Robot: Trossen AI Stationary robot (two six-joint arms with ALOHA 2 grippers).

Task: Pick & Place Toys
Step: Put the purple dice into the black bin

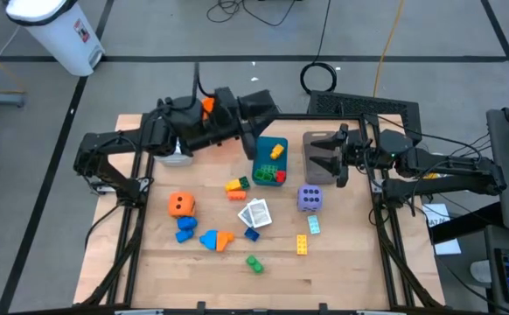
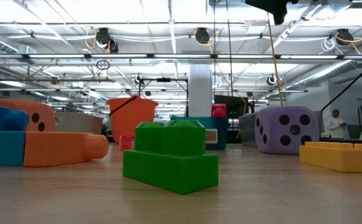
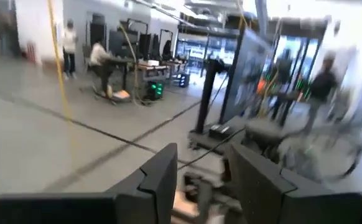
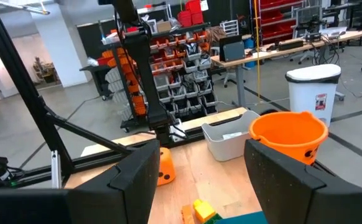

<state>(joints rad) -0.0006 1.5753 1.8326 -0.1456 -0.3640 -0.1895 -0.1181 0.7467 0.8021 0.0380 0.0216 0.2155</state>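
Observation:
Toys lie scattered on the wooden table: an orange die (image 1: 181, 205), a purple die (image 1: 310, 199), white cards (image 1: 256, 213), blue and orange bricks (image 1: 204, 234), a green brick (image 1: 254, 262) and a yellow brick (image 1: 301, 244). Several bricks lie in the teal tray (image 1: 260, 149). My left gripper (image 1: 268, 109) is raised near the table's far edge, beyond the teal tray, open and empty; its wrist view (image 3: 199, 180) looks out into the room. My right gripper (image 1: 318, 157) hovers over the grey tray (image 1: 316, 138), open and empty (image 4: 199, 174).
An orange bucket (image 4: 290, 134) stands at the far edge behind my left arm, with a white bin (image 4: 231, 140) beside it. In the low view the green brick (image 2: 168, 155) is nearest, and the purple die (image 2: 287, 127) stands behind it. People are in the room beyond.

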